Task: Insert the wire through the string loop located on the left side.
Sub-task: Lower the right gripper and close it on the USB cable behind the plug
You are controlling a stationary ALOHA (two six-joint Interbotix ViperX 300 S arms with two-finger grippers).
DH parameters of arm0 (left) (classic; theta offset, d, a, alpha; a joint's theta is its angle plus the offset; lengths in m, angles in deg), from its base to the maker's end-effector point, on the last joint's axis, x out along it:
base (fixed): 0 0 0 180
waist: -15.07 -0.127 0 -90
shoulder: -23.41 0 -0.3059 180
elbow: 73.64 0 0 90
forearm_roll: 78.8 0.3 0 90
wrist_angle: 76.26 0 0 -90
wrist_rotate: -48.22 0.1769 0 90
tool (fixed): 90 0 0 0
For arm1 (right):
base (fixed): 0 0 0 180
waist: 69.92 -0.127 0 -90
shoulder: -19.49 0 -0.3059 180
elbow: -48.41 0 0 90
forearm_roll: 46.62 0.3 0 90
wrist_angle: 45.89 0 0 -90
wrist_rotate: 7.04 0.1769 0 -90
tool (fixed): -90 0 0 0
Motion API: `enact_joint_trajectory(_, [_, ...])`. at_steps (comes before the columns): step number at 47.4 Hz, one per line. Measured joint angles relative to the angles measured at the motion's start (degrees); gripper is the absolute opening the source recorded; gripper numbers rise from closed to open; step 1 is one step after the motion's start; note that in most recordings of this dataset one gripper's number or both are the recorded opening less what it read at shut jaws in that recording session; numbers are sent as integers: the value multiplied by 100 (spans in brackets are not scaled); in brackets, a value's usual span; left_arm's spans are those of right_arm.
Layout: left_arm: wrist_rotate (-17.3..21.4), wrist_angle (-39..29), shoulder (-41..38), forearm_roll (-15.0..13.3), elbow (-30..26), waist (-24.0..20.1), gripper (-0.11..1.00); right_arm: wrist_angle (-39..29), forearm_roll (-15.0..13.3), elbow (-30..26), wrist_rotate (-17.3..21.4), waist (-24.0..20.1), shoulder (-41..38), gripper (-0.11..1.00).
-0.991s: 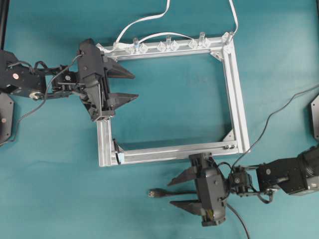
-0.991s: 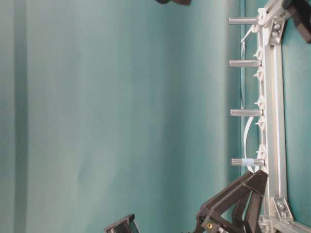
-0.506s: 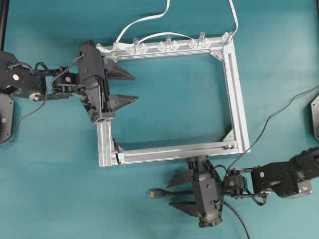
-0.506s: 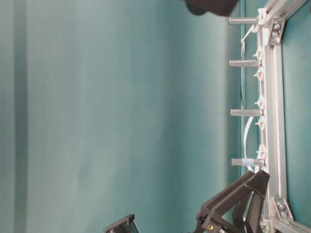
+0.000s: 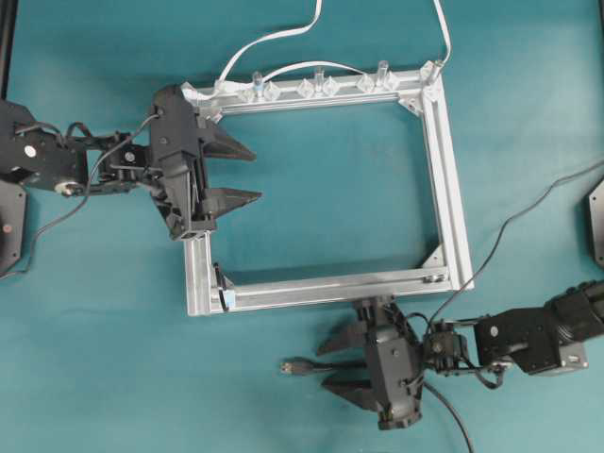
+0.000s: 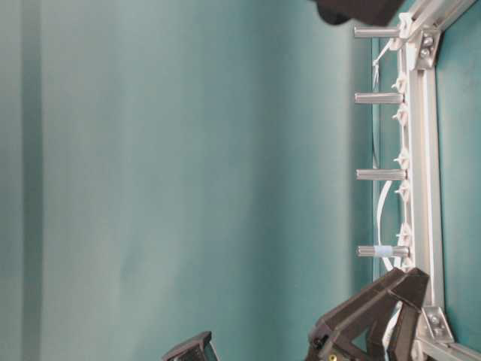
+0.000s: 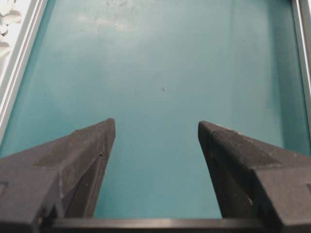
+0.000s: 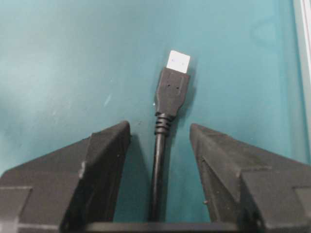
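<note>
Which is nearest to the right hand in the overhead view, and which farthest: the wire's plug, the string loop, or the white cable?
From the right hand, overhead view:
1. The wire's plug: just left of its open fingertips, lying on the table.
2. The string loop: up and left, at the frame's lower left corner.
3. The white cable: farthest, beyond the frame's top rail.

- The teal table surface (image 5: 104,359) carries everything.
- A rectangular aluminium frame (image 5: 451,198) lies flat on it.
- The wire (image 5: 298,367) lies just below the frame, plug end leftward.
- A white cable (image 5: 274,38) seems to rest near the frame's top rail.
</note>
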Motion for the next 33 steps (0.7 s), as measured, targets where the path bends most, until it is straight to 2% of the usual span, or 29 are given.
enact_joint_trajectory(16, [0, 0, 0, 0, 0, 18, 72, 0, 0, 0, 0, 44, -26, 57])
enact_joint_trajectory(19, [0, 0, -9, 0, 0, 18, 72, -9, 0, 0, 0, 62, -26, 48])
enact_joint_trajectory(22, [9, 0, -9, 0, 0, 26, 72, -9, 0, -9, 0, 62, -26, 30])
enact_joint_trajectory(26, [0, 0, 0, 0, 0, 35, 72, -44, 0, -9, 0, 62, -26, 12])
enact_joint_trajectory(33, [0, 0, 0, 0, 0, 62, 72, -237, 79, -44, 0, 79, -18, 9])
